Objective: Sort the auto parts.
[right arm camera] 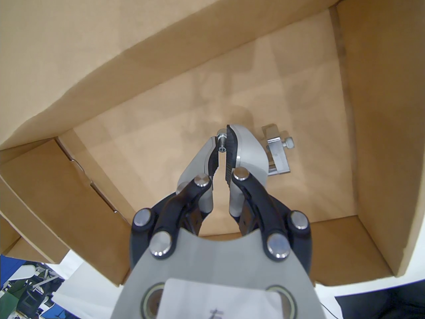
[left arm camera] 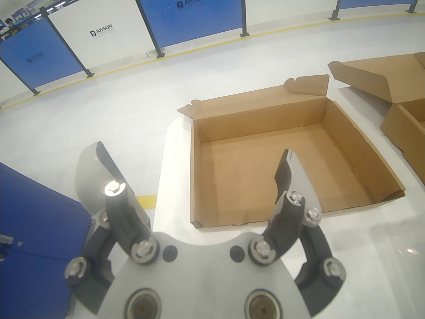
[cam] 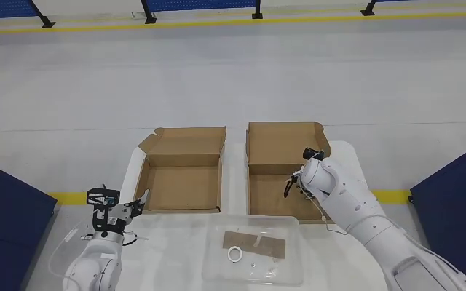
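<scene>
Fingers of the right gripper (right arm camera: 223,135) pinch a screw (right arm camera: 221,142) inside the right box (cam: 266,193), right of centre in the top view, beside a metal bracket (right arm camera: 277,154) on its floor. Left gripper (cam: 138,202), lower left, gapes apart near the left box (cam: 182,188). Partition panels (left arm camera: 186,4) carry printed logos.

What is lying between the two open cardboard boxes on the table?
Nothing. In the top view, only a bare strip of white table separates the left box from the right box.
</scene>
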